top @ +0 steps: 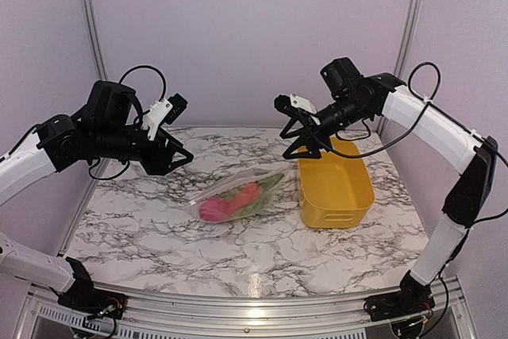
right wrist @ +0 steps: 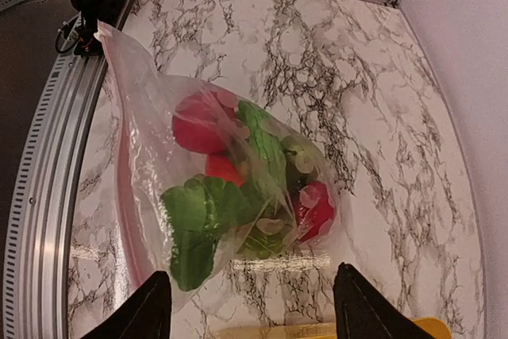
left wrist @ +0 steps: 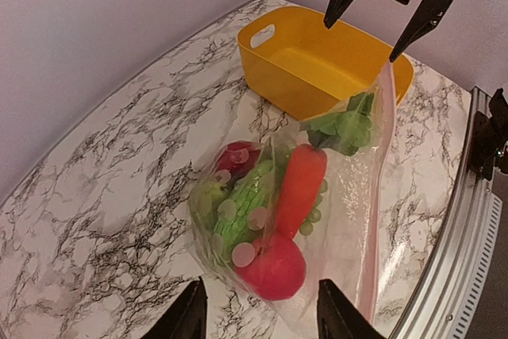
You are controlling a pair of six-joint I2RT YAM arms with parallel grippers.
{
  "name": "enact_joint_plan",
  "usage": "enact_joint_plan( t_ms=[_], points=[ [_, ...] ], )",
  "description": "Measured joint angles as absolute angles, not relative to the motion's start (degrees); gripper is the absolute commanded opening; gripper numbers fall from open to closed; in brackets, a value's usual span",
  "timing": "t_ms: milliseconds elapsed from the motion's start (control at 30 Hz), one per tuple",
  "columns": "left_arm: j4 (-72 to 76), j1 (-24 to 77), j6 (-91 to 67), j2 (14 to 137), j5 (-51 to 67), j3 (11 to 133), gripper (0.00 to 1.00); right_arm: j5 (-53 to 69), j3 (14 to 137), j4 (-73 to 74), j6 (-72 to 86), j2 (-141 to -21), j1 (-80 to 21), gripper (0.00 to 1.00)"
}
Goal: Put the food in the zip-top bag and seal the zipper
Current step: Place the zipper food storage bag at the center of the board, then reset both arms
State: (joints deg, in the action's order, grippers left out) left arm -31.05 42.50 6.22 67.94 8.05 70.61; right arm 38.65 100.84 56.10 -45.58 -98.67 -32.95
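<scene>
Bag (top: 238,196) of food (left wrist: 270,212), laid below grippers.
Left gripper (left wrist: 262,285) and right gripper (right wrist: 252,271) are spread wide, nothing held; basket (top: 337,196) is seen near the right.

Yellow basket (top: 337,208): stands upright on the right part of the table, mouth up, with a slot handle cut into its end wall. The left wrist view shows the same basket (left wrist: 278,85) near the far corner. A yellow sliver at the bottom edge of the right wrist view is probably its rim.

Table (top: 159,228): white top with black marble veining.

Rail (top: 254,311): ribbed metal, runs along the near edge of the table.

Posts (top: 89,29): metal uprights at the two rear corners.

Walls (top: 254,37): plain, pale lilac.
</scene>
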Motion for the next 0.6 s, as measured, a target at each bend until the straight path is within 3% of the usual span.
enact_joint_plan(
  t_ms=[100, 200, 333, 600],
  points=[
    [-31.2, 42.5, 4.6, 66.8, 6.9, 71.2, 0.67, 38.3, 102.7, 58.2, -45.7, -95.4, -33.0, 0.74],
    [-30.9, 42.5, 3.2, 66.7, 3.3, 72.4, 0.76, 37.4, 104.1, 58.2, -43.5, -92.9, -32.7, 0.97],
    [-29.6, 42.5, 0.3, 66.7, -4.9, 72.9, 0.99, 34.3, 103.7, 54.5, -37.5, -91.4, -30.5, 0.98],
    [-27.8, 42.1, -5.1, 69.4, -21.2, 75.7, 0.99, 19.9, 103.5, 39.8, -21.7, -91.1, -18.8, 0.99]
  ],
)
